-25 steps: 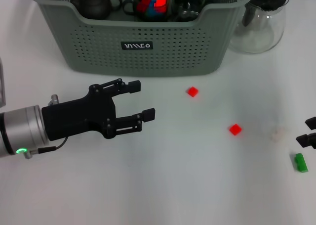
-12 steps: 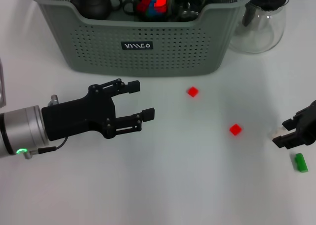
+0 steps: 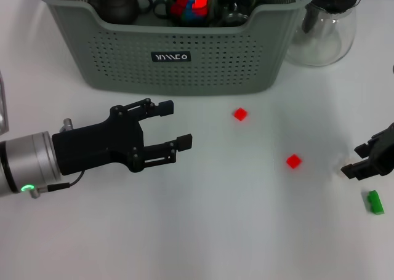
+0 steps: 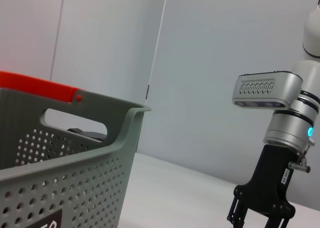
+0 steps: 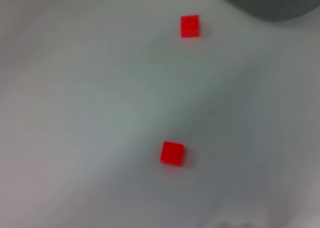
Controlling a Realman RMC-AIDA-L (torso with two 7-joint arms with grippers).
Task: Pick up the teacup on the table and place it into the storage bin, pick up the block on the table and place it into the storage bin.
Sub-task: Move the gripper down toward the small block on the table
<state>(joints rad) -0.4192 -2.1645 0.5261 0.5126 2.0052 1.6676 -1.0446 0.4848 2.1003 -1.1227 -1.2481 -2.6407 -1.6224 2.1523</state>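
Observation:
The grey-green storage bin (image 3: 184,52) stands at the back of the white table, and its wall fills the near side of the left wrist view (image 4: 65,178). Two red blocks lie in front of it, one nearer the bin (image 3: 240,114) (image 5: 189,26) and one nearer me (image 3: 293,161) (image 5: 172,153). A green block (image 3: 374,202) lies at the right edge. No teacup shows on the table. My left gripper (image 3: 169,126) hovers open and empty, left of the blocks. My right gripper (image 3: 358,160) is open at the right edge, just above the green block and right of the nearer red block.
Inside the bin sit a dark teapot (image 3: 118,4), a dark cup, a glass cup and red and blue pieces (image 3: 189,2). A clear glass jug (image 3: 326,28) stands right of the bin. The right arm (image 4: 272,183) shows far off in the left wrist view.
My right gripper came in from the right edge toward the nearer red block, then eased slightly back to the right. The left arm has not moved.

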